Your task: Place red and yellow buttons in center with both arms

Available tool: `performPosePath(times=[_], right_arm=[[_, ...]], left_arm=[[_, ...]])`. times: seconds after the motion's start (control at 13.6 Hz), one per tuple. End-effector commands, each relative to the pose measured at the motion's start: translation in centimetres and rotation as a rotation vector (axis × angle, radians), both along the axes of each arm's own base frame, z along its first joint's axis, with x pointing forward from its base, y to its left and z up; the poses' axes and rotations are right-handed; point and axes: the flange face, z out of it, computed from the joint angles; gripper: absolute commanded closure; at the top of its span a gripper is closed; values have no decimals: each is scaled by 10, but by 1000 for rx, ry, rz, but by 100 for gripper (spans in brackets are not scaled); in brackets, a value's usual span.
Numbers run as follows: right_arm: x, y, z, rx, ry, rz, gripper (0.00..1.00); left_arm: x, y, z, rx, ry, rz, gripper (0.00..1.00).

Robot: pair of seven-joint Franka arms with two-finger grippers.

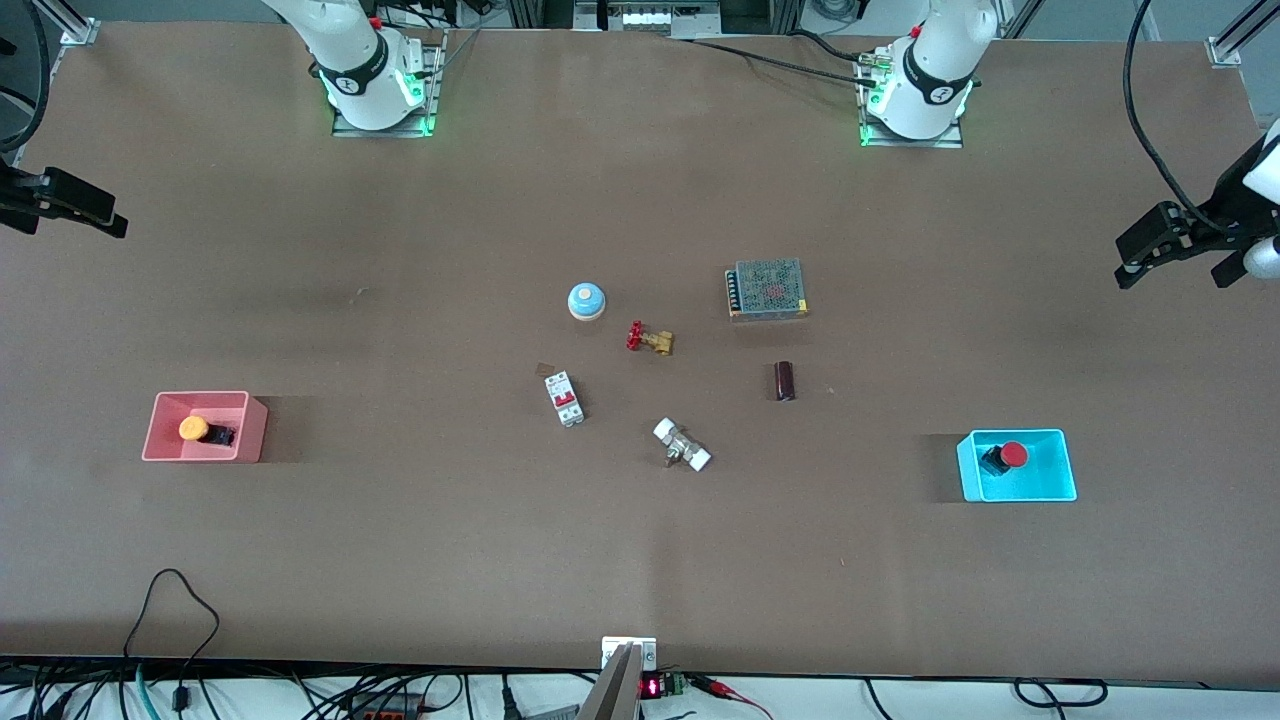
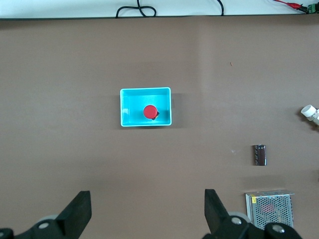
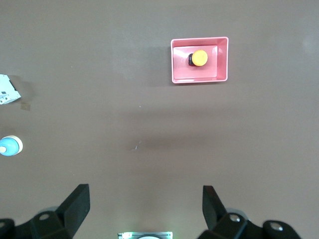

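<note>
Nearest the camera among the loose parts, a white-ended brass fitting (image 1: 682, 445) lies on the brown counter (image 1: 500, 560).

Both pincers hang high with fingers spread wide, holding nothing: the left pincer (image 2: 147, 211) over the counter's edge at the left arm's end, the right pincer (image 3: 144, 209) at the right arm's end.

The red button (image 1: 1008, 456) stands upright in the cyan bin (image 1: 1060, 490), cap facing up. The yellow button (image 1: 200, 429) stands likewise in the pink bin (image 1: 160, 445), cap facing up.

Between the bins sit a white circuit breaker (image 1: 564, 398) with a red lever, a dark cylinder (image 1: 785, 380), a red-handled valve (image 1: 649, 338), a blue-domed button (image 1: 586, 300) and a mesh-covered box (image 1: 767, 288). I can read no lettering on any of them.
</note>
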Motion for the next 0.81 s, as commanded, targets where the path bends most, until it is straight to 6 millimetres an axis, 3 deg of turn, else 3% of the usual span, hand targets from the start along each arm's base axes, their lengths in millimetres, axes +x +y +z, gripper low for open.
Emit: performPosePath(times=[0.0, 0.15, 0.3, 0.59, 0.74], right_arm=[[-9, 1, 3, 1, 4, -10, 0], [-5, 0, -1, -11, 3, -4, 0], [8, -6, -25, -18, 41, -26, 0], [53, -47, -110, -32, 89, -77, 0], [81, -54, -162, -55, 70, -72, 0]], left_arm=[[1, -1, 6, -8, -11, 5, 0], [1, 0, 6, -8, -13, 7, 0], [8, 1, -2, -9, -10, 2, 0], [35, 12, -52, -1, 70, 8, 0], [53, 23, -78, -3, 58, 22, 0]])
